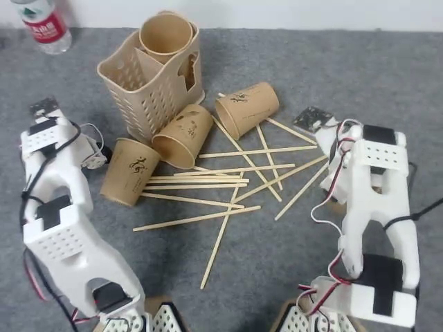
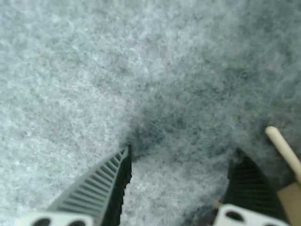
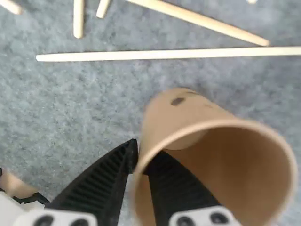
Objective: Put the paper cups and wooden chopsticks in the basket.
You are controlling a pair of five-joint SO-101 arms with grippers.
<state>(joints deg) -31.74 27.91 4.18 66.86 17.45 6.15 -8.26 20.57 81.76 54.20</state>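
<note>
— Surface first?
— Grey felt wall to wall, fuzzy and mottled. A strip of white wall along the far edge, and a plastic bottle with a red label in the far left corner.
— Basket?
— Beige perforated basket, upright at the far left, with one upright cup already inside.
— Other cups?
— On their sides in front of the basket: first cup close by the left arm, second cup just beside it, third cup further right. Chopsticks strewn crisscross over the felt between the two arms.
— Left gripper?
— Left gripper spread wide over bare felt, with a chopstick tip just beside one finger.
— Right one?
— Right gripper pinched onto the rim of a fourth cup, one finger inside and one outside. Tipped sideways, mouth toward the camera, chopsticks just beyond. Lifted or resting on the felt: impossible to tell. From above, tucked under the right arm.
</note>
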